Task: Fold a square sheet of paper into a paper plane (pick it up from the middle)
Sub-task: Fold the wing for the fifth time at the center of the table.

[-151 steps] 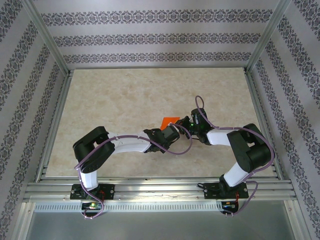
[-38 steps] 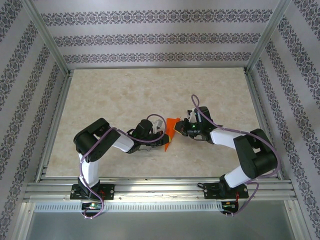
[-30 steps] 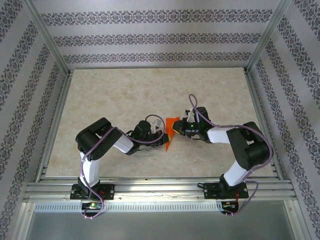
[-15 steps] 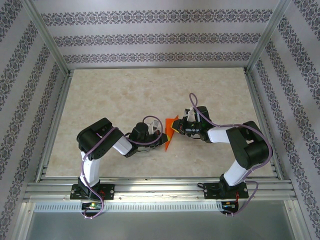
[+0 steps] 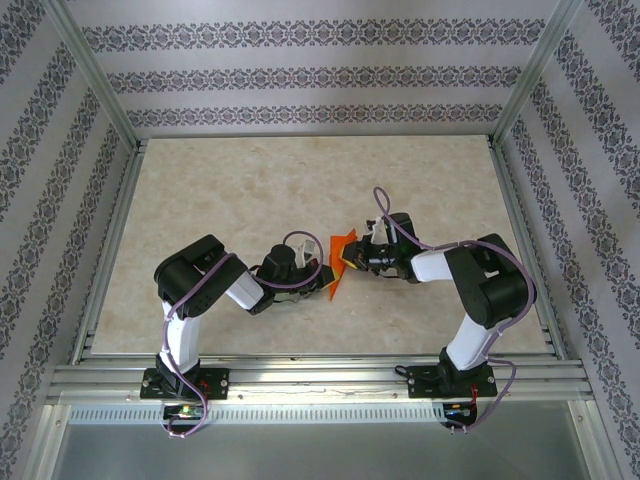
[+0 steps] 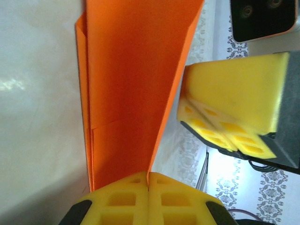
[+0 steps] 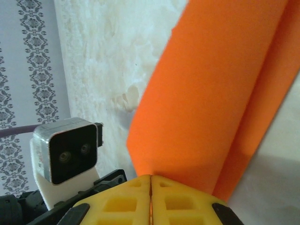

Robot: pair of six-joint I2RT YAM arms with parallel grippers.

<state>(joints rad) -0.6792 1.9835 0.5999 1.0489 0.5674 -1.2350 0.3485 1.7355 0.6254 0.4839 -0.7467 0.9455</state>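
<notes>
The folded orange paper (image 5: 340, 262) sits between the two arms, about midway between the left and right edges of the surface (image 5: 250, 190) and closer to its near edge than its far one. The left gripper (image 6: 148, 176) has its yellow jaws pressed together on one end of the paper, which runs away from them as a long creased strip. The right gripper (image 7: 151, 180) pinches the paper from the opposite side, jaws closed on its layers.

Smooth matt orange paper plane (image 6: 126, 84); faintly glossy mottled tabletop (image 5: 250, 190).
</notes>
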